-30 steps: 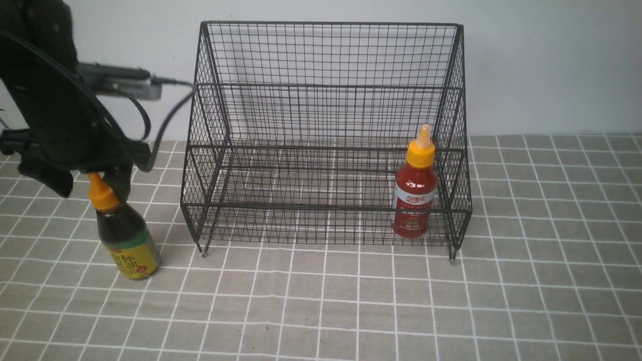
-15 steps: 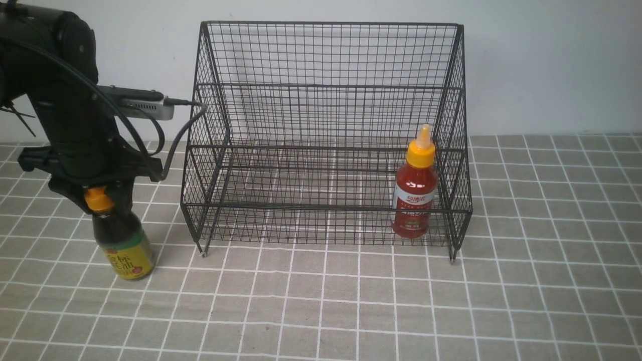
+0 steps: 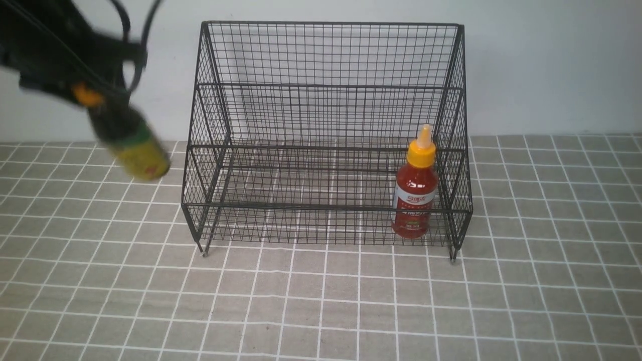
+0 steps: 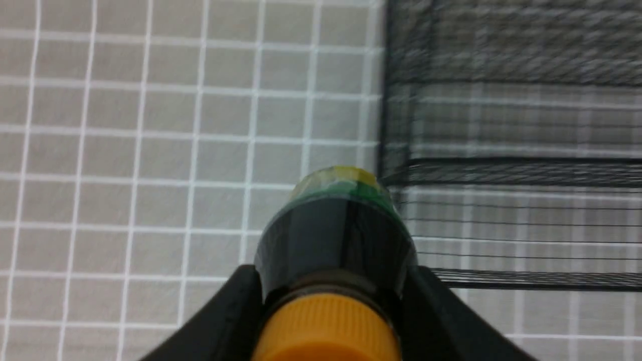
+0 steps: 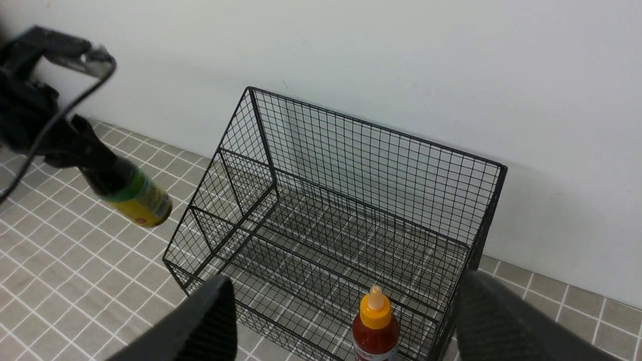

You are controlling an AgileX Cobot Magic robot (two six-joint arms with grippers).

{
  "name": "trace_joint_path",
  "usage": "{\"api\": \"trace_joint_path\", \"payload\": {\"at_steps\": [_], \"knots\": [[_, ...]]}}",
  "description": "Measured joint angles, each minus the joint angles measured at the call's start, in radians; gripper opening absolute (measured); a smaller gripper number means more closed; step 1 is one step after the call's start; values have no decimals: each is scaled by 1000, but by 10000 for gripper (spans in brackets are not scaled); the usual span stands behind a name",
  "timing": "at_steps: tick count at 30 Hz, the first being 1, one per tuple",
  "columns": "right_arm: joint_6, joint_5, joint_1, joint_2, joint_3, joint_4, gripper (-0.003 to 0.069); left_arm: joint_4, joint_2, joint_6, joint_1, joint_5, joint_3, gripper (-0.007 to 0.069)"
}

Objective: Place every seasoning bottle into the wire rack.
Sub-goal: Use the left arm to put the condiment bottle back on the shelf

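Observation:
My left gripper (image 3: 86, 95) is shut on the neck of the dark sauce bottle (image 3: 134, 146), just under its orange cap. It holds the bottle tilted in the air to the left of the wire rack (image 3: 326, 100), about level with the upper tier; the image there is blurred. The left wrist view shows the bottle (image 4: 333, 235) between the black fingers (image 4: 220, 316), with the rack (image 4: 501, 175) beside it. The red sauce bottle (image 3: 416, 195) stands upright in the rack's lower tier at the right end. My right gripper (image 5: 346, 283) is open and empty, held up in front of the rack (image 5: 351, 200) and the red bottle (image 5: 375, 333).
A grey checked cloth (image 3: 321, 301) covers the table. A white wall (image 3: 551, 65) stands right behind the rack. The left arm's cable (image 3: 135, 30) hangs near the rack's upper left corner.
The dark bottle stood on the cloth left of the rack with my left gripper closing on its neck. Now the left gripper has lifted it up, tilted. The red bottle has not moved.

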Motion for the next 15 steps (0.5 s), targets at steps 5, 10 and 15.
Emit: {"api": "trace_joint_path", "payload": {"at_steps": [5,10,15], "knots": [[0,0,0,0,8,0,535,-9,4,-19,-82,9,-30,318],[0,0,0,0,71,0,535,-10,42,-23,-140,23,-30,318],[-3,2,0,0,131,0,535,-12,108,-24,-159,-5,-30,318]]}}
